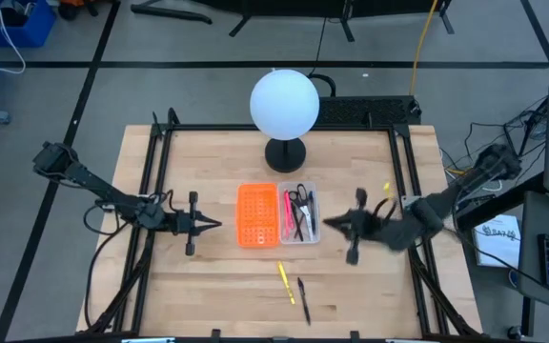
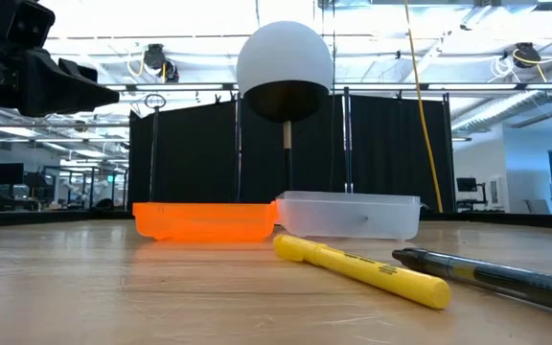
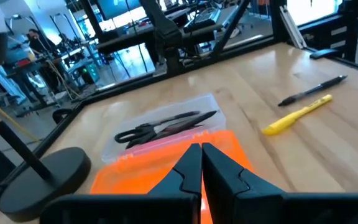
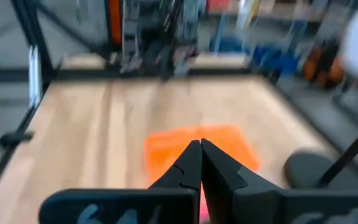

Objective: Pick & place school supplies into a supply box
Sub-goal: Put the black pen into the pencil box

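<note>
Centrally on the table (image 1: 208,295), the supply box (image 1: 299,214) sits long side against the orange perforated piece (image 1: 256,215). Inside the box: dark-handled scissors (image 3: 157,127), a pink pen (image 1: 286,217), dark pens. Nearer the table's front edge, well apart from the box, a yellow pen (image 1: 285,282) and a black pen (image 1: 303,297) lie loose. Left gripper (image 1: 219,225) hovers beside the orange piece, fingers nearly together, empty. Right gripper (image 1: 329,224) hovers just beside the box, jaws closed, empty. White globe lamp (image 1: 284,103) stands behind.
</note>
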Tool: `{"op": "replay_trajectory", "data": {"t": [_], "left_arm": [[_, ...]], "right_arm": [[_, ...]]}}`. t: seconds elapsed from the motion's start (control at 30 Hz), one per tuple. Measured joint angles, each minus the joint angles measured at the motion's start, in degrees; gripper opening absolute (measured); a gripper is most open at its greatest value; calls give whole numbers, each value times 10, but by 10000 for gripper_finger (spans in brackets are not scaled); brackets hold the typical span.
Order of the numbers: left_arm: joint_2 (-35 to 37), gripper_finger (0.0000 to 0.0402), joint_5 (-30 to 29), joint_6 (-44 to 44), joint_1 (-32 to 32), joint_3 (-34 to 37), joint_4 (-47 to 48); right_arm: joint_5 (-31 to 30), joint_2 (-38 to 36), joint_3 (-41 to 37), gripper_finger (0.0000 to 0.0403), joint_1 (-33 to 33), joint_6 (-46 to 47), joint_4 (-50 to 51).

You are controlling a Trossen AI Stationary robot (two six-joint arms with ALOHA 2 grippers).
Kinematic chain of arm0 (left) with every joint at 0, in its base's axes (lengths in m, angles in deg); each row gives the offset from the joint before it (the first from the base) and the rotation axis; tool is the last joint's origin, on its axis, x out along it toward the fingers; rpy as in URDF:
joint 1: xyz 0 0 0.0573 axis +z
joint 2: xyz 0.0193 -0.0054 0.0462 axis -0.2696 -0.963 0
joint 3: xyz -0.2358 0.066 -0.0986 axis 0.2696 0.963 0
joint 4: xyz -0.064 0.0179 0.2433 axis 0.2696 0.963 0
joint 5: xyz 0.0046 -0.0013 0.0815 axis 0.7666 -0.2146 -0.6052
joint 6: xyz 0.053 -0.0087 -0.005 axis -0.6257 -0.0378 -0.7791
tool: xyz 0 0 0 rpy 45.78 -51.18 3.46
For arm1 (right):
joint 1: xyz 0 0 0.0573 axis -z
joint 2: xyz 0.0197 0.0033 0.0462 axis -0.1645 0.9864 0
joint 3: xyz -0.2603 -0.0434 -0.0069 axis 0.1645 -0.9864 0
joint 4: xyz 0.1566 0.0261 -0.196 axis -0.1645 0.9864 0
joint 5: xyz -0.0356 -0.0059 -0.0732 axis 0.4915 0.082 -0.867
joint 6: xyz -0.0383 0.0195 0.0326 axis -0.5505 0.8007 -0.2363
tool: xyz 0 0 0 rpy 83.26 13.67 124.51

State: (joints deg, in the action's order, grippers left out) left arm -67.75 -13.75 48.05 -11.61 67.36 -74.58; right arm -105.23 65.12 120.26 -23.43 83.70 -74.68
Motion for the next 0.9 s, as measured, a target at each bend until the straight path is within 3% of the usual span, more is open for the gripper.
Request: {"op": "replay_trajectory", "data": {"t": [0.23, 0.47, 0.7, 0.9], "left_arm": [[0, 21, 0, -9, 0, 0, -10], [0, 21, 0, 25, 0, 0, -13], [0, 21, 1, 8, 0, 0, -13], [0, 21, 1, -4, 0, 0, -14]], "right_arm": [[21, 232, 306, 0, -61, 217, 299], [112, 395, 522, 0, -86, 337, 424], [261, 488, 533, 0, -88, 524, 435], [318, 546, 503, 11, -79, 601, 416]]}}
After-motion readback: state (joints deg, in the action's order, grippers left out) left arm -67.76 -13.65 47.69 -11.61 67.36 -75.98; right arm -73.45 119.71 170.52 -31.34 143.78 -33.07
